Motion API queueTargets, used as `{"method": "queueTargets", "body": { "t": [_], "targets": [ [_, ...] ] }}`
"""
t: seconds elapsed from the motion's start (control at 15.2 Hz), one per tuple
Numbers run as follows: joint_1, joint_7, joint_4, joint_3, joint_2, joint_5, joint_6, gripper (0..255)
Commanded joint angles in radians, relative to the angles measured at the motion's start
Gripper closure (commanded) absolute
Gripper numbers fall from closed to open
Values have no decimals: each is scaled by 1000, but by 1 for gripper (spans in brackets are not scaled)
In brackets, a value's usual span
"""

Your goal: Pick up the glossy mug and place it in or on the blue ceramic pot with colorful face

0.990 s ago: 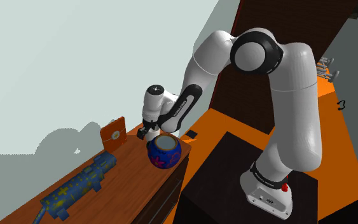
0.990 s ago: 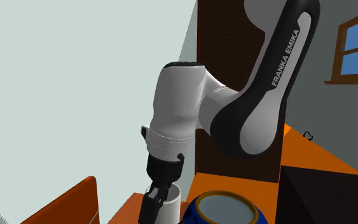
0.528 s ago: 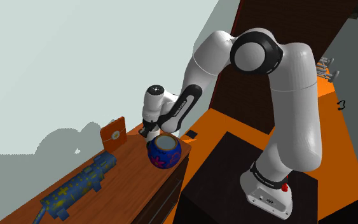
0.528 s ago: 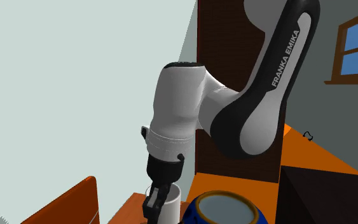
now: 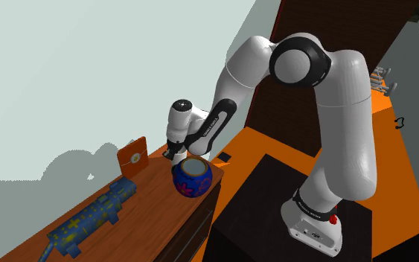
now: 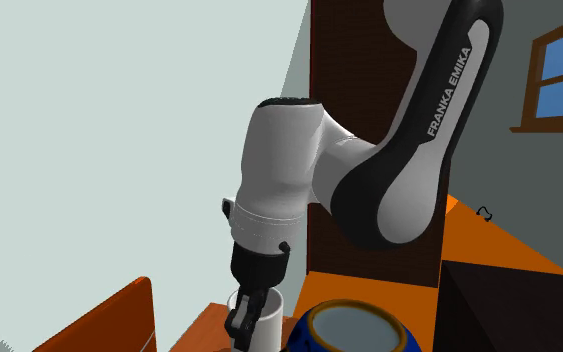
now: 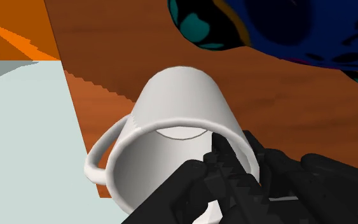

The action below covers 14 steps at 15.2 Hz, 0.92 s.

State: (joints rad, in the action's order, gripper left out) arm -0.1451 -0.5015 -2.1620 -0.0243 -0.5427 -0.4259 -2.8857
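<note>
White glossy mug [image 7: 182, 105], upright, handle turned away from the pot [image 5: 192, 179], rim wall pinched in the gripper [image 7: 225, 159]. Just beside it, round blue pot with teal, red and yellow patches, standing open-mouthed on the wooden top [image 5: 144, 202].

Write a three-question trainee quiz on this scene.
1. True or false: the gripper is shut on the rim of the mug.
2. What colour is the mug? A red, B white, C green.
3. Is the mug in the pot yet?
Key: 1 true; 2 B; 3 no.
</note>
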Motion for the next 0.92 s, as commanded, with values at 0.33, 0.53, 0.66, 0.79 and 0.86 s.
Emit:
{"method": "queueTargets", "body": {
  "t": [0.33,0.53,0.66,0.79,0.86],
  "targets": [
    [27,32,-21,-35,77,29,57,255],
    [40,50,-28,-51,114,46,87,255],
    [48,62,-32,-62,138,59,107,255],
    [55,74,-35,-72,161,71,128,255],
    [59,80,-36,-77,173,78,138,255]
  ]
}}
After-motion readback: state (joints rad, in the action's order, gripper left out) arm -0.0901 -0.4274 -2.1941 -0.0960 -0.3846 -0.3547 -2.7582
